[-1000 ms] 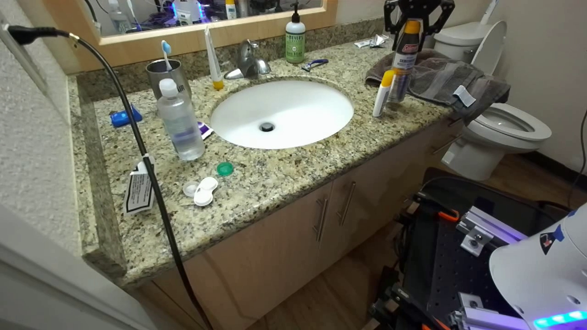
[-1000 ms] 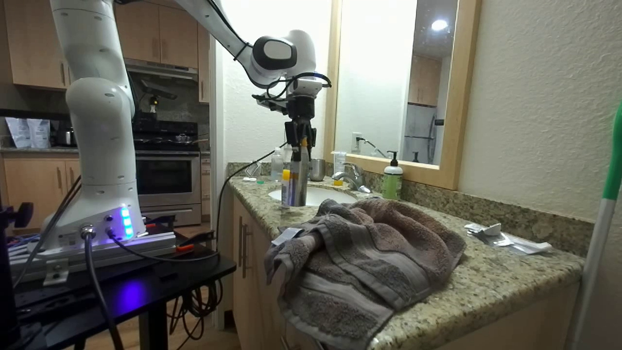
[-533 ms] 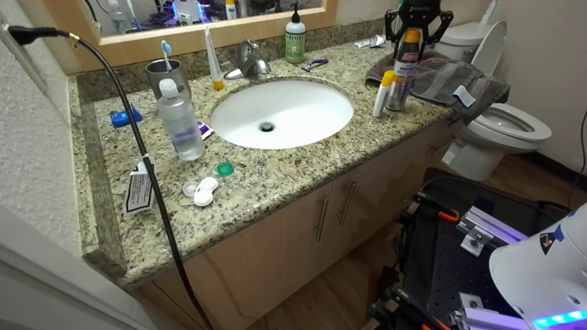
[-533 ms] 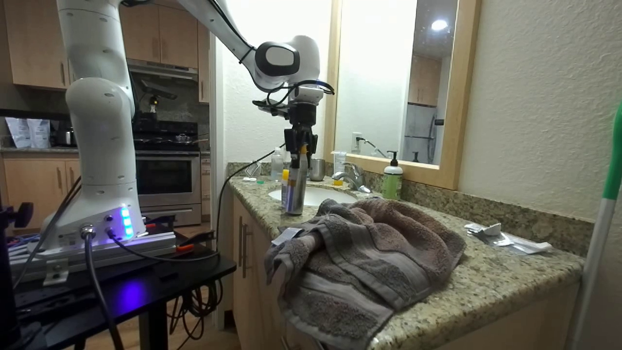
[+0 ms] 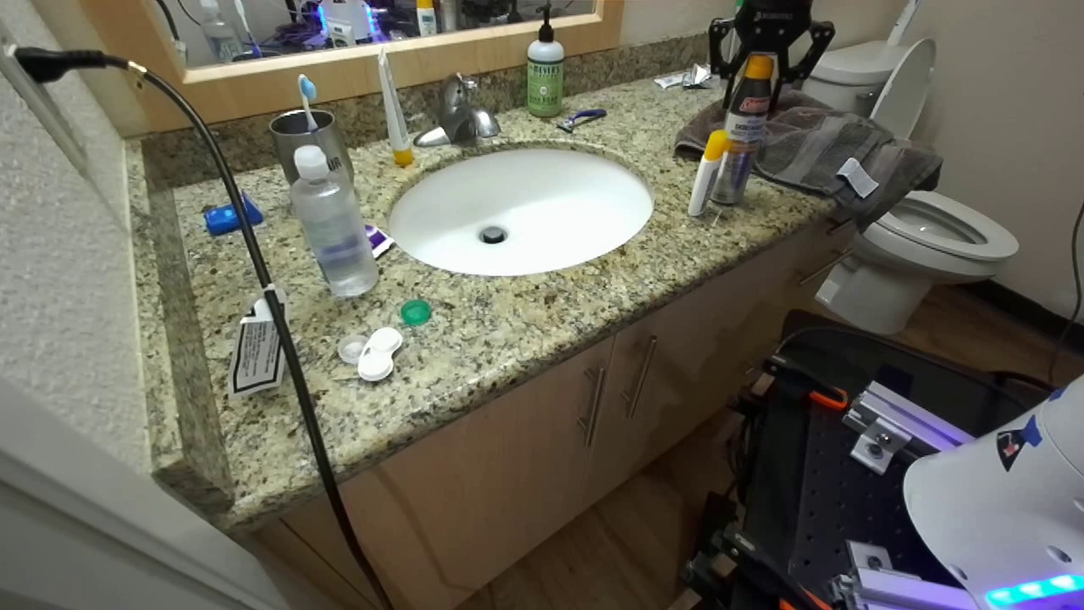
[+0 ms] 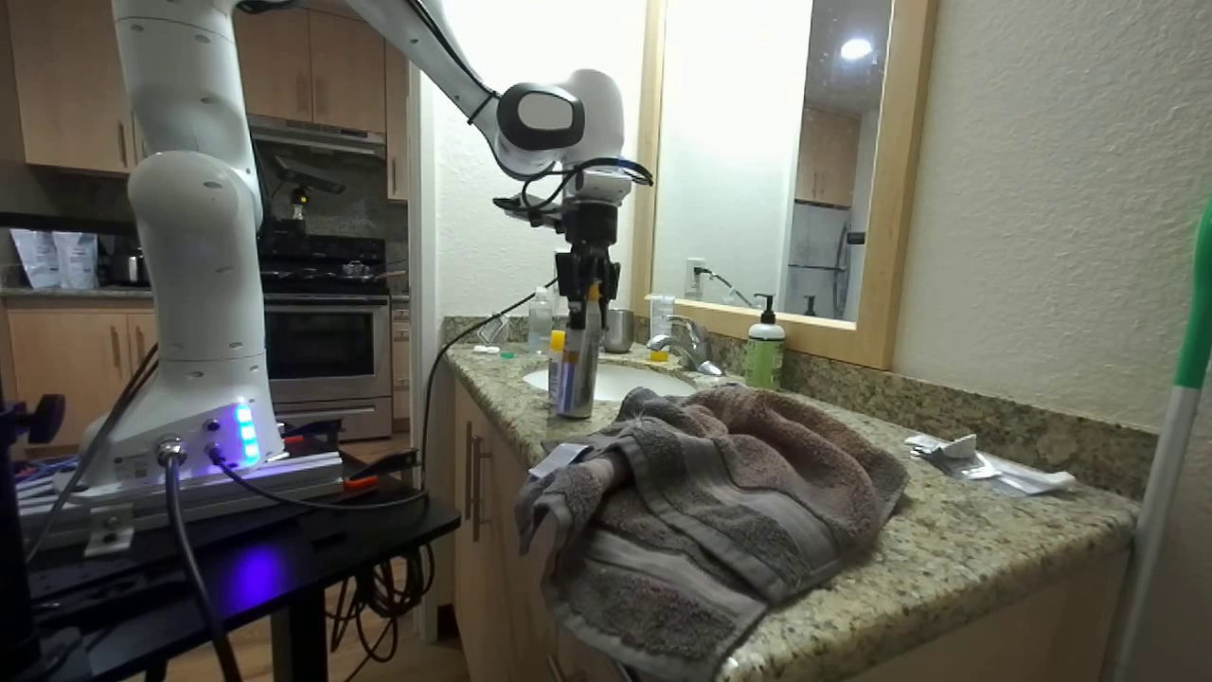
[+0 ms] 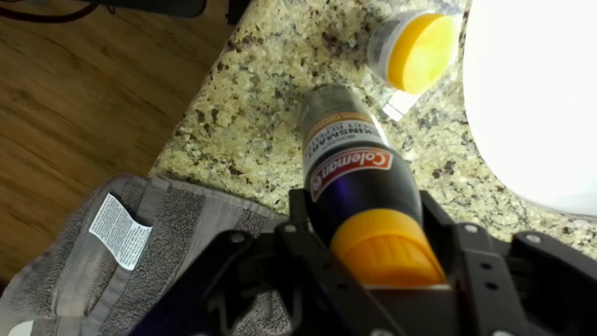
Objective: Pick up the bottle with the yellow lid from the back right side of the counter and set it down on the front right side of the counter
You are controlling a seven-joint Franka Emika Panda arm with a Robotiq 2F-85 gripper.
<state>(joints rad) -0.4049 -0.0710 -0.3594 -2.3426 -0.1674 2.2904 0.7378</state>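
The tall slim Coleman bottle [image 5: 749,127], silver and black with a yellow-orange lid, is in both exterior views [image 6: 580,369] and the wrist view [image 7: 359,182]. My gripper [image 5: 752,95] is around its upper part, fingers against both sides; this also shows in the wrist view [image 7: 363,200]. The bottle is near upright and its base appears to rest on the granite counter [image 5: 508,322], near the front edge. A smaller slim white bottle with a yellow lid [image 5: 706,180] stands close beside it, between it and the sink; the wrist view shows its lid [image 7: 422,53].
The white sink [image 5: 550,220] lies beside the bottles. A grey-brown towel [image 6: 720,511] is heaped just past them and hangs over the front edge. The green soap bottle [image 5: 544,76], a razor [image 5: 582,119], the faucet [image 5: 458,110] and a white tube [image 5: 393,106] are along the back.
Over the past second my gripper has lowered the Coleman bottle onto the counter beside the white bottle. In the last half second it has shifted very slightly; the fingers look unchanged.
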